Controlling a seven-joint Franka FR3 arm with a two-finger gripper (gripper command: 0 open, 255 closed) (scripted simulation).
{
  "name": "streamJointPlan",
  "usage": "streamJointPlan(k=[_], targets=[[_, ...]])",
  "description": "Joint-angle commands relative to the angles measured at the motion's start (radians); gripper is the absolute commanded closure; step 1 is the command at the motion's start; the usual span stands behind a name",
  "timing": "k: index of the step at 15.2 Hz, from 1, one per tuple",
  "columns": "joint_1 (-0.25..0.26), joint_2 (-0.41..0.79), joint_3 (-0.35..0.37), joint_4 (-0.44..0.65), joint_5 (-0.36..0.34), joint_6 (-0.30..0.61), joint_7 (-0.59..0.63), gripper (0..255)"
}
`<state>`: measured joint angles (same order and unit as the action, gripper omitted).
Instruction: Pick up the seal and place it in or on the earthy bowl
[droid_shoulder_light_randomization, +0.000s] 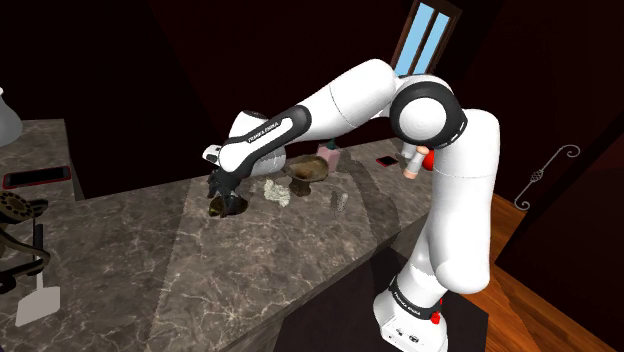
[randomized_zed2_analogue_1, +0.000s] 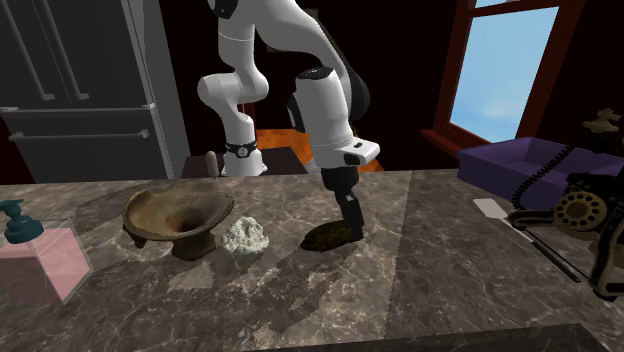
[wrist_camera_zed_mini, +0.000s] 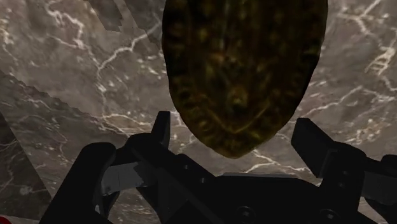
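Note:
The seal (wrist_camera_zed_mini: 242, 70) is a dark, mottled olive-brown lump lying on the marble counter (droid_shoulder_light_randomization: 150, 270). My gripper (wrist_camera_zed_mini: 235, 127) is lowered over its narrow end and open, one finger on each side with a thin gap to the seal. From across the counter, the gripper (randomized_zed2_analogue_1: 350, 222) stands at the seal's (randomized_zed2_analogue_1: 325, 237) right end. The earthy bowl (randomized_zed2_analogue_1: 178, 218), brown and flared on a short foot, stands upright to the left, with a white crumpled lump (randomized_zed2_analogue_1: 244, 236) between it and the seal. In the shoulder view, the seal (droid_shoulder_light_randomization: 230, 207) lies left of the bowl (droid_shoulder_light_randomization: 308, 170).
A pink soap dispenser (randomized_zed2_analogue_1: 30, 255) stands at the second exterior view's left edge. An old dial telephone (randomized_zed2_analogue_1: 585, 210) and a purple tray (randomized_zed2_analogue_1: 520, 160) sit at its right. A small glass (droid_shoulder_light_randomization: 340, 203), a red phone (droid_shoulder_light_randomization: 35, 177) and a spatula (droid_shoulder_light_randomization: 40, 295) also lie on the counter.

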<state>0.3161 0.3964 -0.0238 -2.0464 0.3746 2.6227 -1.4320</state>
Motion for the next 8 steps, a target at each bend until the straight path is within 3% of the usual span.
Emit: streamJointPlan(k=[1, 8], targets=[[0.001, 0.026, 0.006, 0.01, 0.006, 0.017, -0.004, 0], [0.0, 0.058, 0.012, 0.022, 0.014, 0.038, -0.01, 0]])
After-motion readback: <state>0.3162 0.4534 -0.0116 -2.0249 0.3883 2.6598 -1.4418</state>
